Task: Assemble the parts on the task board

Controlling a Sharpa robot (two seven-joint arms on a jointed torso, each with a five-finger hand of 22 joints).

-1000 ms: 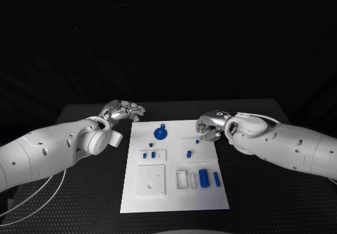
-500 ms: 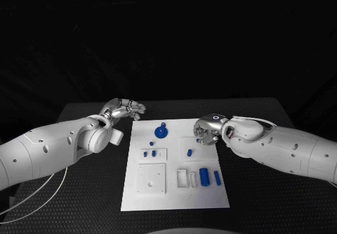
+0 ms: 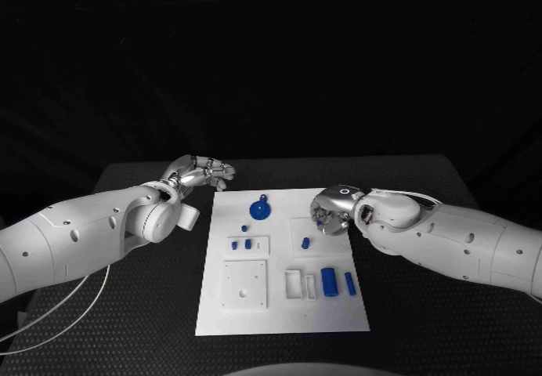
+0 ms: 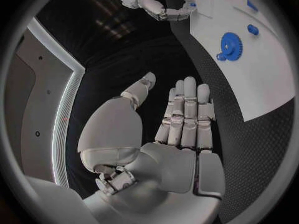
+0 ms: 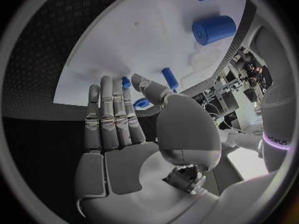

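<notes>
Left robot hand (image 3: 201,173): fingers straight and apart, nothing in it, hovering over the dark desk (image 3: 135,313) just off the upper-left corner of the task board (image 3: 283,313). Right robot hand (image 3: 331,211): fingers extended, palm empty, poised over the board's upper-right edge; can't tell if the fingertips touch the board. Board sits centre frame. Blue gear (image 3: 260,209) lies near its top; blue cylinder (image 3: 329,282) and slimmer peg (image 3: 349,283) lower right.
</notes>
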